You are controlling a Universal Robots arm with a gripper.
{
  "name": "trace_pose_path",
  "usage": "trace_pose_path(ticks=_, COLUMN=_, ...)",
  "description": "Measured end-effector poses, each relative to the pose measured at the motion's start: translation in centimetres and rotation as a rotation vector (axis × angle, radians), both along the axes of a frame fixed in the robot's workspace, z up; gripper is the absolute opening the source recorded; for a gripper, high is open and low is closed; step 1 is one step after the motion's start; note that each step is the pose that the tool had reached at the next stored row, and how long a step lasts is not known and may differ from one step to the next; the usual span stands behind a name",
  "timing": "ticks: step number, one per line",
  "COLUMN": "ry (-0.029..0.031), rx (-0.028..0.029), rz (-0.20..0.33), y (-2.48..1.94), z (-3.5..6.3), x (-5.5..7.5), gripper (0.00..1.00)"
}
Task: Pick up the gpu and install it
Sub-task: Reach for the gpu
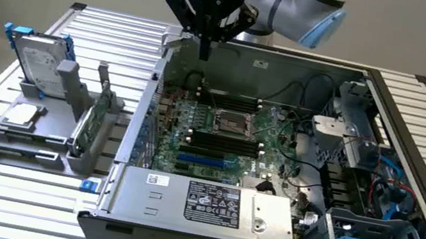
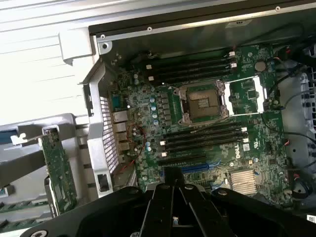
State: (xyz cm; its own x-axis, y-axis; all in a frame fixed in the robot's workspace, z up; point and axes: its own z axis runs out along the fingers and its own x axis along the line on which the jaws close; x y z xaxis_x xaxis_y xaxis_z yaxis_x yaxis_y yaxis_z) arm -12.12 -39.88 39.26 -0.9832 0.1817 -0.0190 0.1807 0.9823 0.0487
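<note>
The gpu (image 1: 89, 123) stands on edge in a slot of the grey holder (image 1: 34, 151) outside the case, on the exterior view's left, green board and silver bracket showing. In the wrist view the gpu (image 2: 58, 170) is the green card beside the case's perforated rear wall. My gripper (image 1: 204, 50) hangs above the far rear corner of the open computer case (image 1: 181, 202), well apart from the card. Its fingers (image 2: 163, 197) are shut together with nothing between them, pointing down over the motherboard (image 2: 207, 143).
A silver hard drive with a blue caddy (image 1: 37, 57) and a small square CPU chip (image 1: 23, 116) sit in the same holder. Inside the case are the CPU socket (image 1: 230, 122), black slots (image 2: 202, 136), cables (image 1: 384, 181) and a drive cage (image 1: 350, 133).
</note>
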Motion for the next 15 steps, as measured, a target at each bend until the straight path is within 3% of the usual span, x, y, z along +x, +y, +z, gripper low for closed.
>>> trace_pose_path(ticks=11, ry=0.0, rx=0.0, rz=-0.013, y=0.0, z=0.0, x=0.0, gripper=0.11)
trace_pose_path(ticks=15, ry=0.0011, rx=-0.0004, rz=-0.013, y=0.0, z=-0.04, x=-1.4, gripper=0.11)
